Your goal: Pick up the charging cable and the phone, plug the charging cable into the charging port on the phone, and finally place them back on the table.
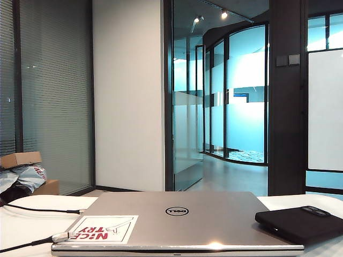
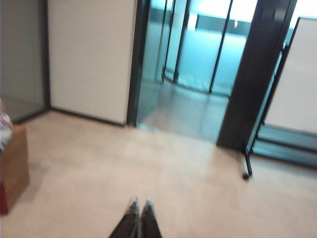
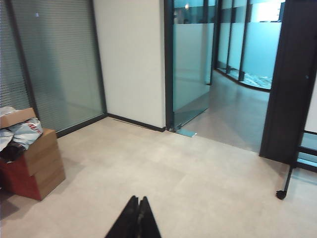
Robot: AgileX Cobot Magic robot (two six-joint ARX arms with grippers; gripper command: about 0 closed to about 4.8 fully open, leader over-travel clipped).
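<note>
Your broad white table point(image 1: 21, 222) held the flat matte-black phone point(image 1: 297, 222).
Left gripper point(image 2: 139, 205) and right gripper point(image 3: 138, 199) were pinched closed, empty, over beige floor point(image 3: 163, 168).

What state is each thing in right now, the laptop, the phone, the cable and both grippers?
Laptop: lid closed, flat on the table.
Phone: lying flat at the laptop's right, nothing plugged in.
Charging cable: loose, silver tip resting at the laptop's left front corner.
Left gripper: shut, empty, above the floor.
Right gripper: shut, empty, above the floor.
</note>
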